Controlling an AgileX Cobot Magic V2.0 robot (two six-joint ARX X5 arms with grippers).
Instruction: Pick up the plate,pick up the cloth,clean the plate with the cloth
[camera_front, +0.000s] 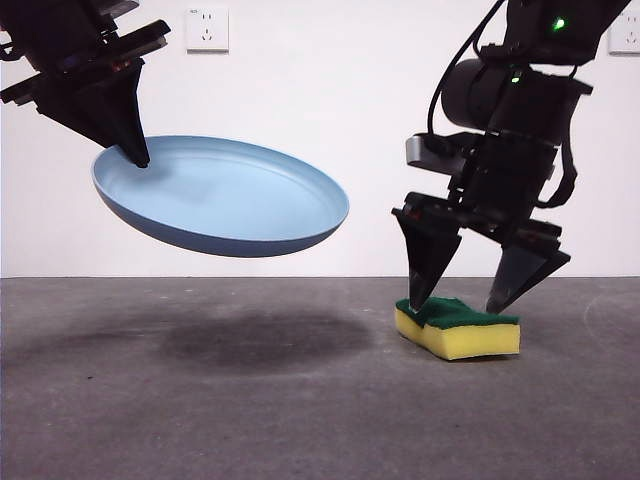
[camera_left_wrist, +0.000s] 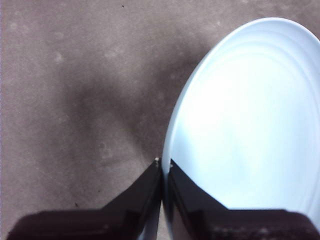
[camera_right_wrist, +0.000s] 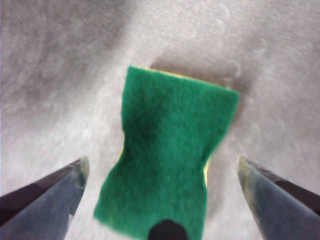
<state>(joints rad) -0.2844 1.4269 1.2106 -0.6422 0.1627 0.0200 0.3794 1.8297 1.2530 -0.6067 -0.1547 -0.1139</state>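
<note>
The light blue plate hangs tilted in the air at the left of the front view, held by its rim. My left gripper is shut on that rim; the left wrist view shows its jaws pinched on the plate's edge. The cloth, a yellow sponge with a green top, lies on the table at the right. My right gripper is open just above it, one jaw to each long side. The right wrist view shows the green top between the spread jaws.
The grey table carries the plate's shadow under it. A white wall with two sockets stands behind.
</note>
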